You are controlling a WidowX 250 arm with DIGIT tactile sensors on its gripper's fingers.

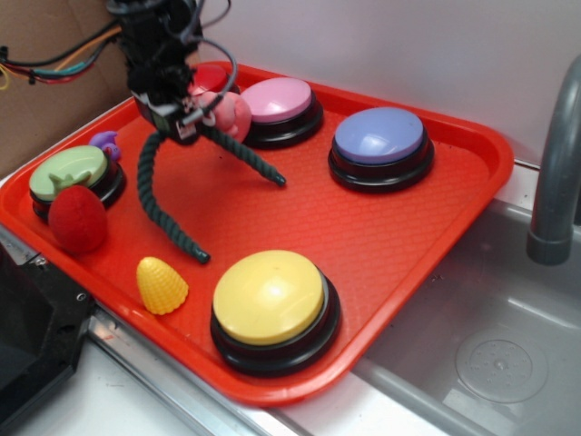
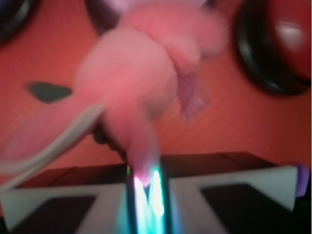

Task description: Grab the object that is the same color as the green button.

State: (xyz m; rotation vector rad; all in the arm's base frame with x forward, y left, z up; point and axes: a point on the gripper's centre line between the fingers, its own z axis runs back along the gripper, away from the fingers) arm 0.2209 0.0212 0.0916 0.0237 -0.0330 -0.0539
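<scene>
- The green rope (image 1: 156,195) hangs in an upside-down U under the claw (image 1: 182,123), over the back left part of the red tray (image 1: 381,236).
- One long end goes down and toward the front. Its tip touches the tray near the yellow corn toy (image 1: 162,285).
- The other end sticks out to the right and points down a little. I cannot tell if that tip touches the tray.
- The top of the rope is hidden under the claw.
- A pink soft toy (image 1: 231,113) sits at the top of the rope, just right of the claw. In the wrist view the pink toy (image 2: 141,78) is big and blurry, with a white loop (image 2: 63,136) on it.
- The claw is squeezed together on the rope. In the wrist view its two fingers almost touch.
- The green button (image 1: 71,174) is at the left edge of the tray. A red fuzzy strawberry (image 1: 77,219) leans on its front. A small purple thing (image 1: 106,142) sits behind it, but it is too small to make out.
- A red button (image 1: 211,76) is mostly hidden behind the claw.
- The pink button (image 1: 277,100) is just right of the pink toy.
- The purple button (image 1: 379,136) is on the right, and the yellow button (image 1: 270,297) is at the front.
- A gray pipe (image 1: 556,173) is cut off at the right edge.
</scene>
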